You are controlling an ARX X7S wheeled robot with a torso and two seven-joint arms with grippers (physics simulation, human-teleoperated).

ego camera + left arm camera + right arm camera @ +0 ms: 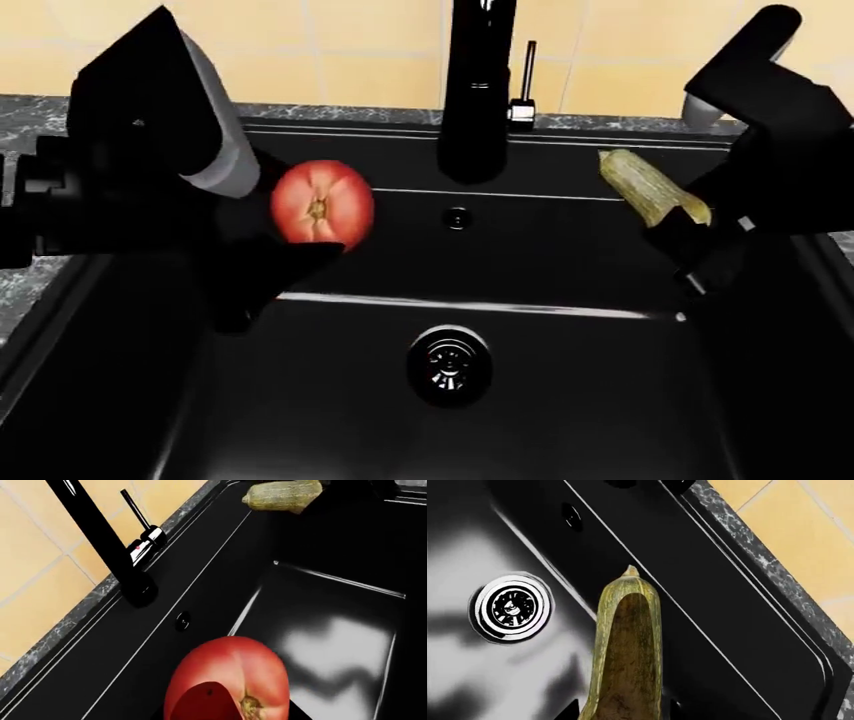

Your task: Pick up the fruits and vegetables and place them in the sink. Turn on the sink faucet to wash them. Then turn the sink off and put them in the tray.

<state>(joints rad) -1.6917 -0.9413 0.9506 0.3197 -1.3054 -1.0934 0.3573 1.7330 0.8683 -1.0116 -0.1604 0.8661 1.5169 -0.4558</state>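
**Both arms over the sink, 1 item held in each**

Head view: 2 arms reach over the black sink (561, 400). The left gripper (287, 265) is clenched on the tomato (320, 205), which hangs in the air above the basin's left half, stem scar facing the camera. Dark fingers run under and beside the fruit; the fingertips themselves are mostly lost against the black basin.

The right gripper (681, 235) grasps the squash (647, 185) by its lower end. The squash is tilted, its free tip pointing up and toward the back wall, above the basin's right side. Tomato and squash are well apart, with the faucet (477, 90) between them at the back rim.

The faucet's thin lever handle (530, 65) stands upright beside the column. No water is visible at the spout or in the basin.

The round drain (450, 365) sits in the basin floor, centre, with nothing on it. A small overflow hole (458, 217) marks the back wall, below the faucet.

Left wrist view: the tomato (230, 680) is close to the lens, with the faucet base (137, 587) and squash (280, 495) beyond it.

Right wrist view: the squash (627, 650) extends away from the camera above the drain (510, 607) side of the basin.
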